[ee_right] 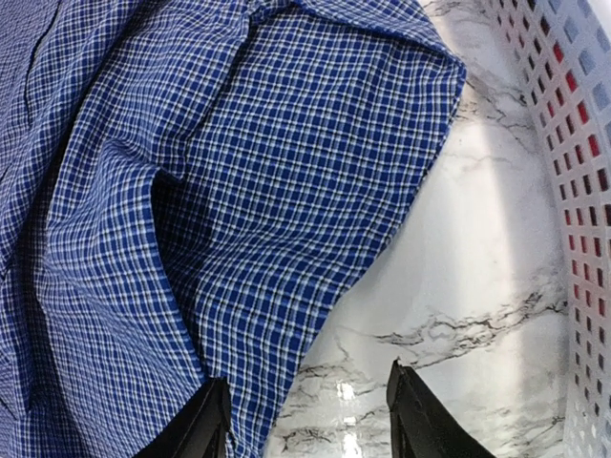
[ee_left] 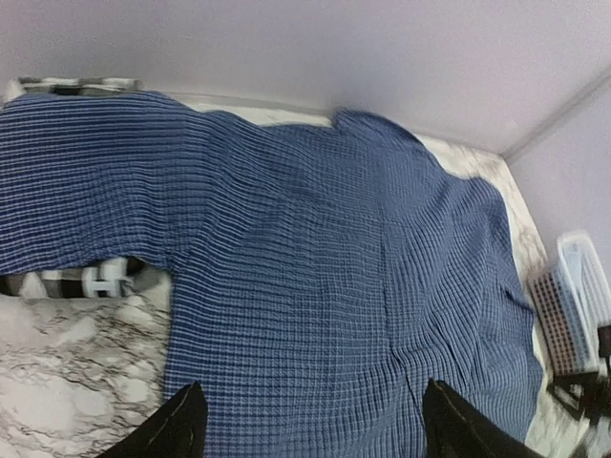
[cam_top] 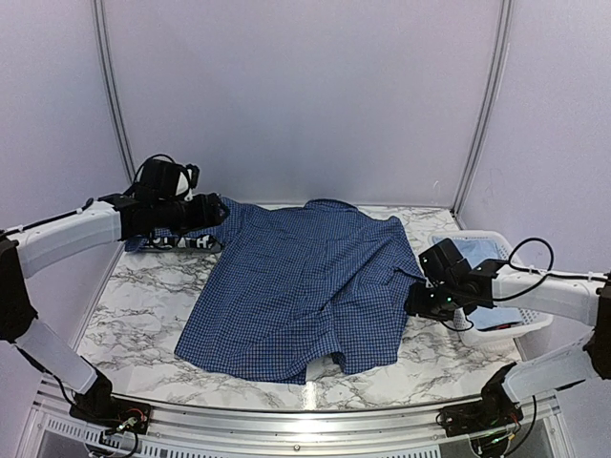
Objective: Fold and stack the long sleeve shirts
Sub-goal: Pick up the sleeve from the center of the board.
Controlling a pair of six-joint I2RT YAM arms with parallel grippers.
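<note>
At about ten o'clock from the counter's (cam_top: 143, 305) middle, the left gripper (cam_top: 218, 212) hovers over the sleeve (ee_left: 76, 181) of the dark blue checked shirt (cam_top: 305, 286). Its jaws are wide apart and hold nothing. That sleeve lies across a folded black-and-white plaid shirt (cam_top: 181, 242).

The blue shirt lies spread flat in the centre, collar at twelve o'clock and hem at six.

At four o'clock the right gripper (ee_right: 310, 410) sits low at the shirt's side edge. Its jaws are partly open astride the cloth border and have not pinched it.

Beyond, at three o'clock, the white slatted basket (cam_top: 477, 236) holds what looks like pale blue cloth (cam_top: 482, 250), though it is mostly hidden.

To fold the sides inward well, each gripper should take one cloth layer only, near the seam. The left must keep clear of the plaid shirt below, and both should lift evenly so the back does not wrinkle.
</note>
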